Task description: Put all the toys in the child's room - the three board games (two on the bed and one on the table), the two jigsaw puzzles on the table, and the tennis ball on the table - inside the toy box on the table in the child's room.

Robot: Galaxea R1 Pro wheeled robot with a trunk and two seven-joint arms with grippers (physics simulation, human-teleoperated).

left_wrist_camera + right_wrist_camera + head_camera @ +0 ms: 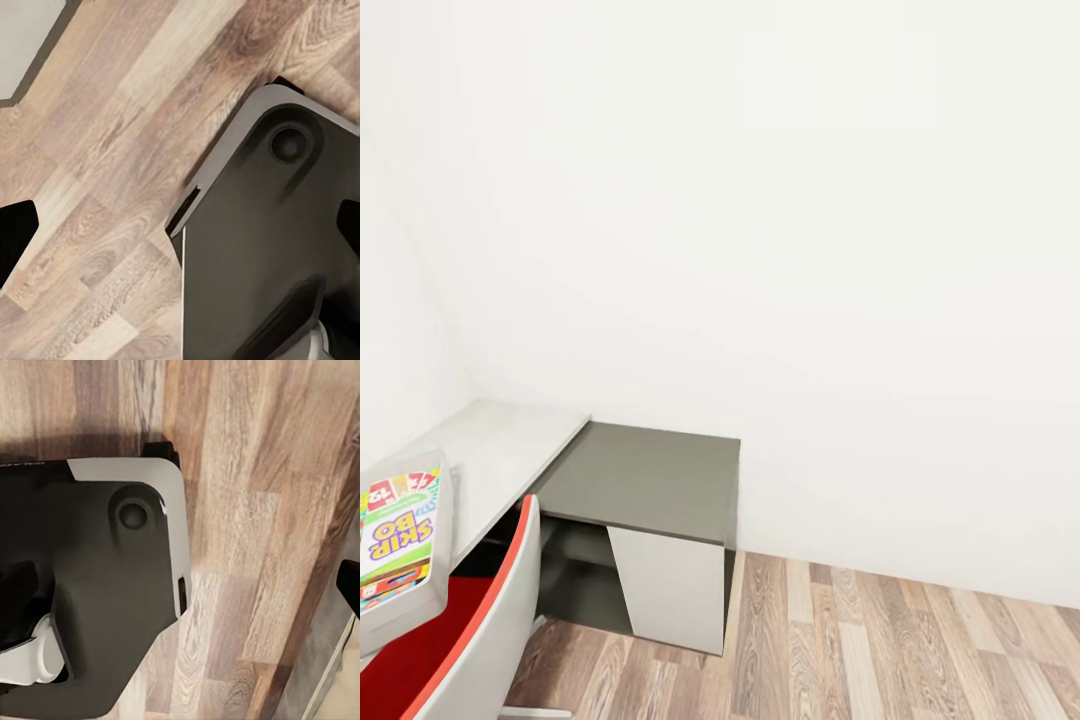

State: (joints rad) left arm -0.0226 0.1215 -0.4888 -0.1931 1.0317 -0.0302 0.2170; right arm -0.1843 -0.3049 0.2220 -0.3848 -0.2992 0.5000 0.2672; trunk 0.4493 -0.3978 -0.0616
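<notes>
You have one board game (pixel 398 540) in the toy box (pixel 435 590); other toys unseen, finger state I cannot tell.

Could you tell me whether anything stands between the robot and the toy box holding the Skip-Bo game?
Yes: a red-seated chair with a white shell stands directly before the clear plastic toy box on the pale speckled table.

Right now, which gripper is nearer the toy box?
Left, probably. The toy box sits at the head view's far left, the robot's left side. The left gripper and right gripper both hang over the floor, off it.
</notes>
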